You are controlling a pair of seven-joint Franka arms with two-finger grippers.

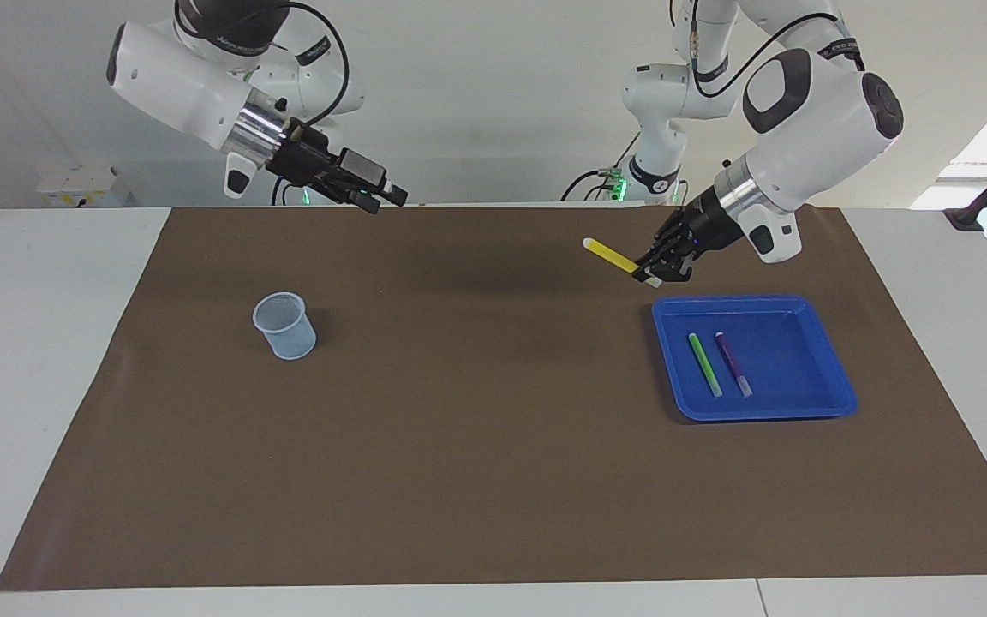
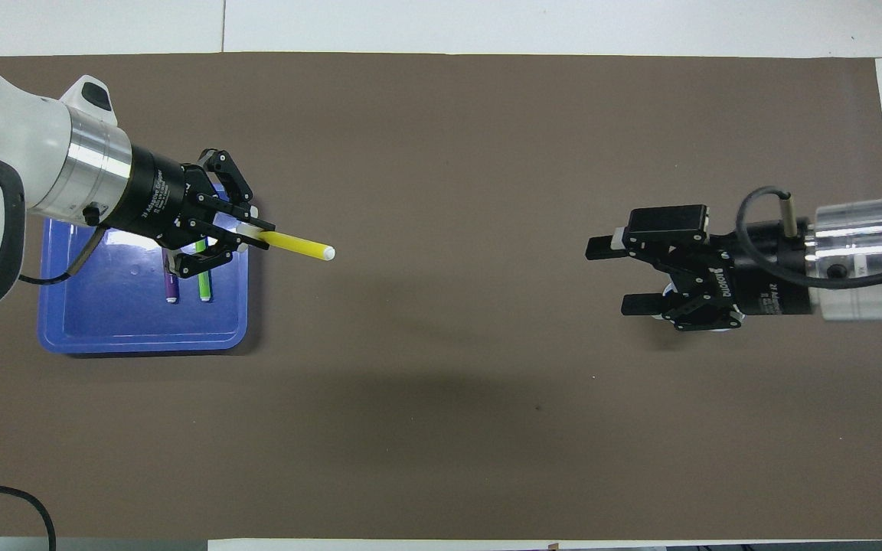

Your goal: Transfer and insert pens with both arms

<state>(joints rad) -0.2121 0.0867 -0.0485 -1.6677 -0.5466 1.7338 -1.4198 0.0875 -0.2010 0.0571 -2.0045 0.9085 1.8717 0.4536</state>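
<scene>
Left hand (image 1: 653, 272) is up in the air, clenched on the capped end of the yellow pen (image 1: 609, 252), and the pen lies nearly level with its free end pointing straight toward the right arm's end of the tabletop (image 1: 493, 411). Right hand (image 1: 382, 195) waits over there with fingers spread wide, holding nothing, its tips aimed back along that same line, so the handover looks like a head-on meeting. The other 2 pens lie in the blue tray (image 1: 802, 403).

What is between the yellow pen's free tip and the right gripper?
Nothing: only bare brown mat lies between the yellow pen, held by the left gripper, and the open right gripper. The overhead view shows it.
</scene>
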